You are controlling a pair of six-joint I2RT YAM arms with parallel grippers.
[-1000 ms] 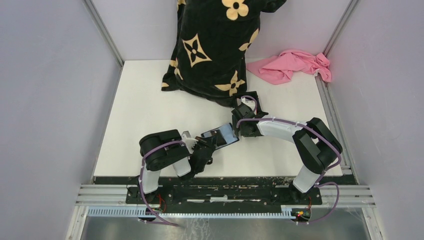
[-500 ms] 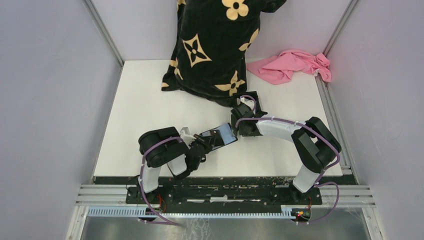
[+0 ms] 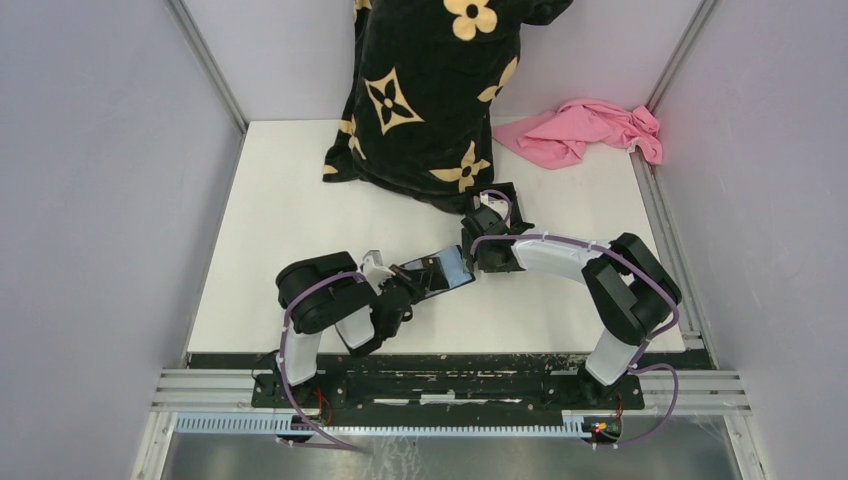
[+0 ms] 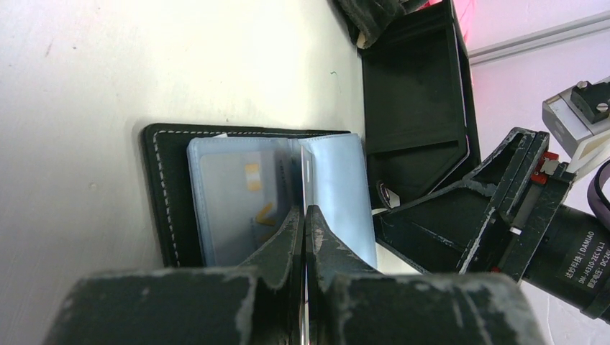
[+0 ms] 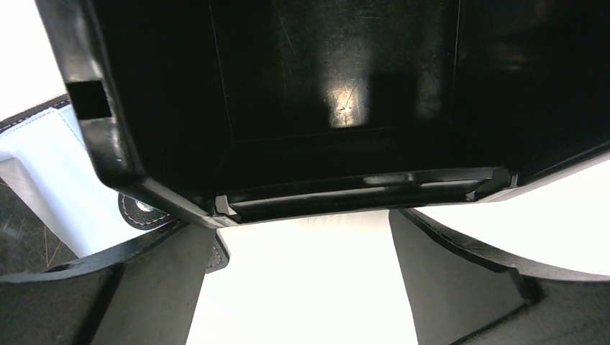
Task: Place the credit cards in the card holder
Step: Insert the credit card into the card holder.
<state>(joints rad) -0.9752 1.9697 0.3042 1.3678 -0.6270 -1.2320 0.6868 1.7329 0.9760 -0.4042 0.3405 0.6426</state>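
Two arms reach in from the near edge of the white table (image 3: 290,220) and meet a little right of its middle. Closest to me, the left gripper (image 4: 305,215) has its fingers pinched tight together on a thin pale card (image 4: 306,180), which I see only edge-on. The card stands upright over the middle of the card holder (image 4: 162,187), between its two clear pocket pages.

That holder lies opened flat on the table just beyond the left fingertips, a black case with pale stitching round its rim. A second card (image 4: 241,208) with a gold chip shows through the left-hand pocket, already tucked inside.

Just past the holder's far edge comes the right gripper (image 5: 298,237), jaws spread as wide as they go and gripping nothing. One of its fingers (image 5: 144,287) lies right by the holder's snap tab; whether it presses on the tab I cannot tell.

Directly ahead of the right gripper sits a shallow black tray (image 4: 413,86) with one cut corner, resting on the table near the holder but apart from it.

Farther back, a large black cloth with tan flower shapes (image 3: 430,90) hangs down onto the table's rear, its lower edge coming close to the tray. To its right, a crumpled pink cloth (image 3: 585,130) lies in the far right corner.
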